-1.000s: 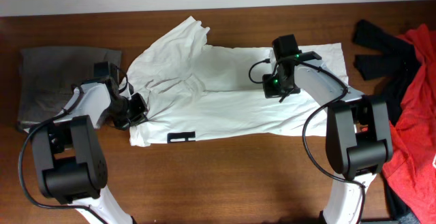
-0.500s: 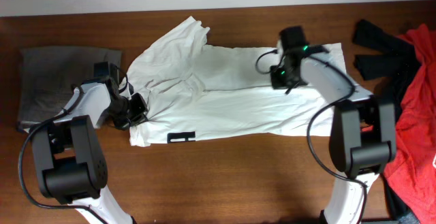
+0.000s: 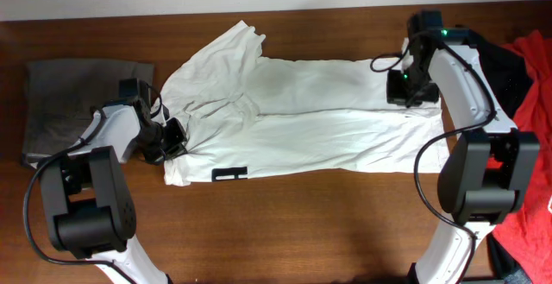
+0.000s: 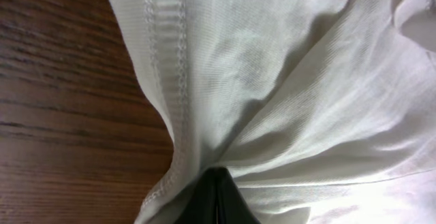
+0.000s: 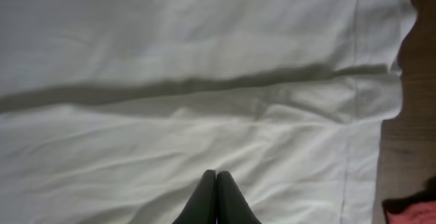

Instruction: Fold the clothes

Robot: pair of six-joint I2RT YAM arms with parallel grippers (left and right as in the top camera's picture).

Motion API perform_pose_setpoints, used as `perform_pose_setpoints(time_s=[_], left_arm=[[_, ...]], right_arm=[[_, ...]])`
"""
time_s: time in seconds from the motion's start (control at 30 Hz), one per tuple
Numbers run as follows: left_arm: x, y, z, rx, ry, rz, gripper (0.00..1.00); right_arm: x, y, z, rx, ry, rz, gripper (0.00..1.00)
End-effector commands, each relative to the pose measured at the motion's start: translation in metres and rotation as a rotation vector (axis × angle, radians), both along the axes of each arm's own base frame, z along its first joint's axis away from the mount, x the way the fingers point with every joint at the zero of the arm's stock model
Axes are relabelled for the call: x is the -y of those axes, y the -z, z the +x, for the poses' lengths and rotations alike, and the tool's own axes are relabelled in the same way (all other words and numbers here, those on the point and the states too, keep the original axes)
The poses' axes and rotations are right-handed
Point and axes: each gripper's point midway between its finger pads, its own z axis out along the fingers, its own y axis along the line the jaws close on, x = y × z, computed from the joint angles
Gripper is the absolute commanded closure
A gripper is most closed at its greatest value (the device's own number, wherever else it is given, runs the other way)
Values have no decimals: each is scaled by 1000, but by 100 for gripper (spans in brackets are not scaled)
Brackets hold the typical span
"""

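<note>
A white T-shirt (image 3: 285, 120) lies spread lengthwise across the brown table (image 3: 302, 224). My left gripper (image 3: 175, 137) is at the shirt's left end. In the left wrist view its fingers (image 4: 216, 178) are shut on a bunched fold of the shirt (image 4: 286, 81) beside a stitched hem. My right gripper (image 3: 410, 94) is over the shirt's right end. In the right wrist view its fingers (image 5: 216, 178) are shut, tips held above the flat cloth (image 5: 170, 60), with no fold gathered between them. The shirt's hem edge is just to its right.
A grey folded cloth (image 3: 82, 94) lies at the far left. A black garment (image 3: 483, 55) and a red garment (image 3: 526, 146) lie at the right edge, close to the right arm. Bare table wood (image 5: 415, 135) shows past the shirt's right hem.
My right gripper has lifted and moved to the right above the shirt, from its middle right to its right end. The left gripper and its hold have not moved.
</note>
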Motion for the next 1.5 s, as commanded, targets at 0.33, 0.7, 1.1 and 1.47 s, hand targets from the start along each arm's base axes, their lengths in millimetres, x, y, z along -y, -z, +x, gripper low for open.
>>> perform_pose_setpoints(time_s=[0.33,0.7,1.1,1.47], left_arm=[[-3,9,-7,-34,-13,10,96],[-2,9,-11,-49,-12,8,96],[-2,9,-12,-53,-12,8,96],[-2,9,-11,-51,-12,8,96]], right_arm=[[6,73,-30,-69,68,-5,96],[19,76,12,122,91,-12,88],[28,64,36,218,79,-47,86],[67,23,26,156,155,-78,77]])
